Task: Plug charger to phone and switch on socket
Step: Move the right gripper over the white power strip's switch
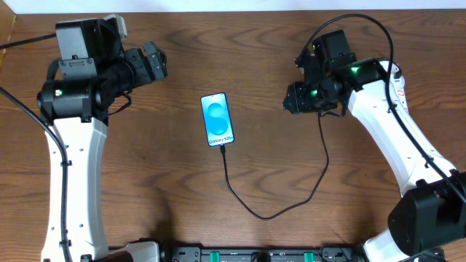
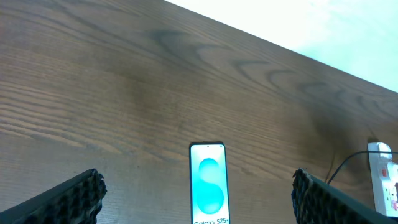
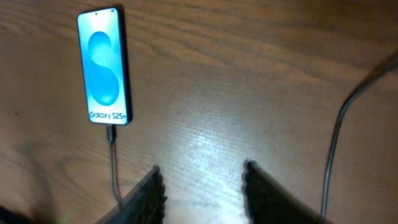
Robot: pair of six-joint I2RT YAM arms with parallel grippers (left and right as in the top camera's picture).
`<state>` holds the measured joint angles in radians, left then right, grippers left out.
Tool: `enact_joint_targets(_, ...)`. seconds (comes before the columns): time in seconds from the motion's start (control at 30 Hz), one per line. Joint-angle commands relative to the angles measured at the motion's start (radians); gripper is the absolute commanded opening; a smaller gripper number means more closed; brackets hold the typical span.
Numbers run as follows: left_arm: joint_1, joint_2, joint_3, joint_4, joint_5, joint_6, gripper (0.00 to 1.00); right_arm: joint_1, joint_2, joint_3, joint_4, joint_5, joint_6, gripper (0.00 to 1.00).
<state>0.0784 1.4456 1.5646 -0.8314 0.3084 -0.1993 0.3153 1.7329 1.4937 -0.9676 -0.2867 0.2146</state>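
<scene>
**Cable seated in the phone; socket switch left to do**

The phone (image 1: 218, 118) lies screen-up at the middle of the table (image 1: 145, 182). Its long axis runs nearly 12 to 6 in the overhead view, top edge toward 12 and port end toward 6. The charger (image 1: 262, 216) appears plugged into that port end. Its black cable leaves at 6, loops toward 4, then climbs toward 2 under the right arm.

So the plugging step looks done and the switch is left. The socket (image 2: 382, 168) shows as a white strip of outlets at the left wrist view's 3 o'clock edge, and its switch cannot be read.

The left gripper (image 1: 154, 62), at 10 from the phone, is spread and empty. The right gripper (image 3: 202, 190), at 2, is likewise released, holding nothing.
</scene>
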Motion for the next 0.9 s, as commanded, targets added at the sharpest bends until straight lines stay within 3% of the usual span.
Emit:
enact_joint_targets(0.0,0.005,-0.007,0.001,-0.002,-0.007,-0.001,0.97,-0.014,-0.013,0.017,0.006,0.006,0.017,0.03)
enact_joint_targets(0.23,0.005,-0.007,0.001,-0.002,-0.007,-0.001,0.97,-0.153,-0.014,0.055,0.001,-0.094,0.016,0.01)
enact_joint_targets(0.6,0.005,-0.007,0.001,-0.002,-0.007,-0.001,0.97,-0.486,-0.013,0.232,-0.152,-0.011,0.021,0.01)
enact_joint_targets(0.87,0.005,-0.007,0.001,-0.002,-0.007,-0.001,0.97,-0.719,0.042,0.238,-0.092,-0.012,0.016,0.01)
